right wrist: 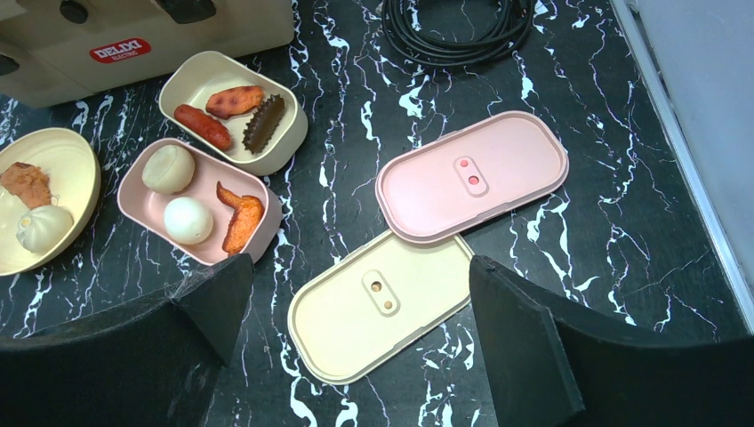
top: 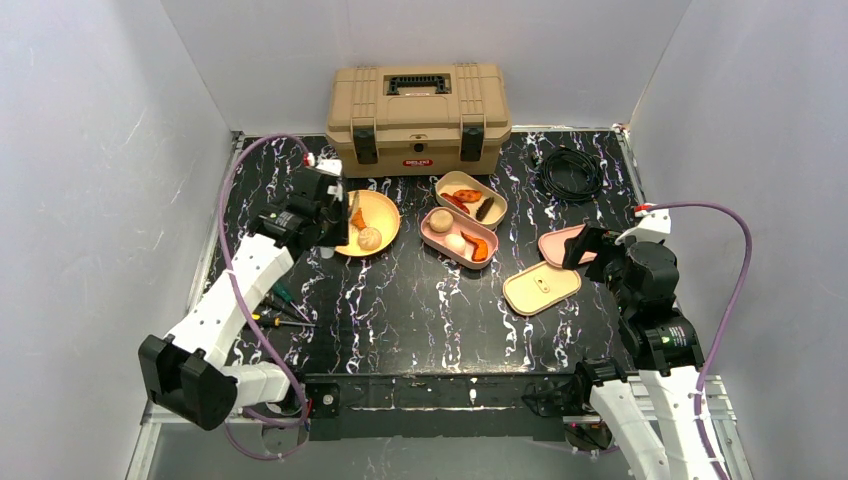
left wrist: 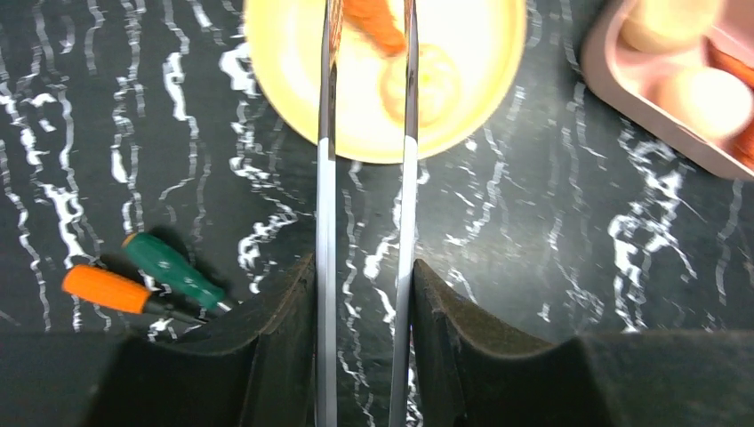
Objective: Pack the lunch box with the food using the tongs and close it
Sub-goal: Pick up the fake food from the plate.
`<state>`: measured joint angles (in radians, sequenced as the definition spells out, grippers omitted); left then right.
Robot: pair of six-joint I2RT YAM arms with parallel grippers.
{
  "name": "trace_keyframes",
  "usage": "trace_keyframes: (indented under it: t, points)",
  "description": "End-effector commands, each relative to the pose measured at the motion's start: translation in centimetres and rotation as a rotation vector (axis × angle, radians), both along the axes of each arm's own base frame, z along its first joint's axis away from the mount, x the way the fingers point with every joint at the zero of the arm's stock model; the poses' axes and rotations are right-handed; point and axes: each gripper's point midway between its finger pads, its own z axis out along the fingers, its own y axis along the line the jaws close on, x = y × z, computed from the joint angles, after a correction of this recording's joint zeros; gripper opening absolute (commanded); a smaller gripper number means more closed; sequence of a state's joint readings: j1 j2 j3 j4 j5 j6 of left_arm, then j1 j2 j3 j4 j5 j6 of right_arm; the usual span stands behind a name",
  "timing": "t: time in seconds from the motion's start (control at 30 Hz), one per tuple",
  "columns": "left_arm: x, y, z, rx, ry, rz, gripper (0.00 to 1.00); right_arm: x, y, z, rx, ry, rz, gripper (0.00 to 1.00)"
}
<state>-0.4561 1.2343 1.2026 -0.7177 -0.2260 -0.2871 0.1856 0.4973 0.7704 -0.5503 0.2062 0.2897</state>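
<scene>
My left gripper point(left wrist: 364, 298) point(top: 322, 208) is shut on the metal tongs point(left wrist: 326, 222), whose two arms reach over the yellow plate point(left wrist: 284, 89). An orange-red chunk point(left wrist: 378, 22) lies between the tong arms near their tips, with a tan bun point(left wrist: 431, 80) just to its right. The pink lunch box tray point(right wrist: 133, 191) holds a bun point(right wrist: 169, 167), a white egg point(right wrist: 188, 220) and an orange piece point(right wrist: 240, 218). The beige tray point(right wrist: 293, 133) holds a sausage, an orange piece and a dark brown piece point(right wrist: 265, 124). My right gripper point(right wrist: 358, 267) point(top: 590, 250) hangs open above the pink lid point(right wrist: 382, 311).
The pink lid point(right wrist: 471, 173) overlaps the beige lid's far end. A tan toolbox point(top: 418, 115) stands at the back, with a coiled black cable point(top: 570, 172) to its right. Green point(left wrist: 173, 267) and orange point(left wrist: 107, 289) screwdrivers lie right of my left arm.
</scene>
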Motion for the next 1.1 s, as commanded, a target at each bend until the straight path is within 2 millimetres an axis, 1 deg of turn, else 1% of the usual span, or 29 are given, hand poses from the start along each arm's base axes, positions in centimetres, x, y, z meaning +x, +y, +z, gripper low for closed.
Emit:
trace_keyframes:
  t: [0.0, 0.03, 0.1, 0.2, 0.37, 0.6, 0.7, 0.87, 1.0, 1.07]
  points:
    - [1.8, 3.2, -0.8, 0.066, -0.013, 0.011, 0.29, 0.5, 0.1, 1.1, 0.008, -0.042, -0.003, 1.00]
    - [2.0, 3.6, -1.3, 0.070, 0.011, -0.001, 0.30, 0.5, 0.1, 1.1, 0.008, -0.043, -0.004, 1.00]
    - [2.2, 3.5, -2.5, 0.059, 0.059, -0.064, 0.30, 0.5, 0.1, 1.1, 0.008, -0.042, -0.003, 1.00]
    - [2.7, 3.9, -3.7, 0.086, 0.081, -0.091, 0.29, 0.5, 0.1, 1.1, 0.007, -0.041, -0.004, 1.00]
    - [3.6, 5.3, -4.1, 0.076, 0.084, -0.048, 0.29, 0.5, 0.1, 1.0, 0.007, -0.039, -0.005, 1.00]
    - [4.1, 6.3, -4.7, 0.064, 0.101, -0.015, 0.29, 0.5, 0.1, 1.0, 0.007, -0.038, -0.003, 1.00]
    - [4.6, 6.0, -5.2, 0.043, 0.115, -0.028, 0.29, 0.5, 0.1, 1.0, 0.007, -0.039, -0.003, 1.00]
    - [5.2, 4.6, -6.6, -0.002, 0.176, -0.087, 0.28, 0.5, 0.1, 1.0, 0.008, -0.039, -0.003, 1.00]
    - [5.7, 4.4, -6.9, -0.008, 0.185, -0.098, 0.29, 0.5, 0.1, 0.9, 0.008, -0.037, -0.005, 1.00]
    - [5.9, 4.7, -7.0, 0.009, 0.182, -0.085, 0.29, 0.5, 0.1, 0.9, 0.008, -0.038, -0.004, 1.00]
